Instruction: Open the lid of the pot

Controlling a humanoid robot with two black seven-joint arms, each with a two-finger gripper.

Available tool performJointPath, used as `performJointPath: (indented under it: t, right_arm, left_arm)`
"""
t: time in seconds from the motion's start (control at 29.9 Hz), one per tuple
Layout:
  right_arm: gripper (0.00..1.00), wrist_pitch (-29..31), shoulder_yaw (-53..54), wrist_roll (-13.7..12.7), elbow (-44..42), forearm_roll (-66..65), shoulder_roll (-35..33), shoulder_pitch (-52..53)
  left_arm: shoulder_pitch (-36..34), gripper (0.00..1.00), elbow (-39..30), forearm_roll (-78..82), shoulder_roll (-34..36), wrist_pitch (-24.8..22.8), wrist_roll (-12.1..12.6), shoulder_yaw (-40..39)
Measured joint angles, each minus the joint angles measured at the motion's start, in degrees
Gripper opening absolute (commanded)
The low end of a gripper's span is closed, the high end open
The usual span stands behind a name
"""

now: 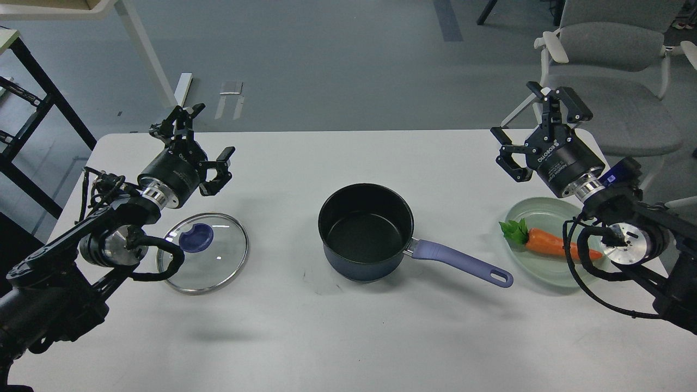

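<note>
Already the lid lies beside the pot; both tools, left and right, gape empty, though the left's cable could drag it.

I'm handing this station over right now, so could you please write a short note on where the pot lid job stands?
Left end effector: open, holding nothing, raised over the table's left side, beyond the lid.
Right end effector: open, holding nothing, raised near the table's far right corner.
Pot: uncovered at table centre, black interior empty, handle pointing right and toward the robot.
Lid: flat on the table left of the pot, knob up, apart from the pot.
Plate with a carrot sits right of the pot handle, untouched.
Done: lid off and set down. Left: nothing apparent; both arms are clear.
</note>
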Motion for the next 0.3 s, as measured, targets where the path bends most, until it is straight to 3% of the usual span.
performJointPath:
  t: [0.13,0.3]
  right_arm:
    - [1.0,2.1,-0.5,0.0,-0.2,0.0,-0.6,-0.5]
    - [1.0,1.8,0.0,0.0,-0.2,-0.2,0.2,-1.1]
  left_arm:
    - [0.1,0.99,0.0,1.6,0.0,-4.0,0.0,-0.5]
    - [0.1,0.99,-0.3,2.0,0.0,-5.0,0.0,-0.4]
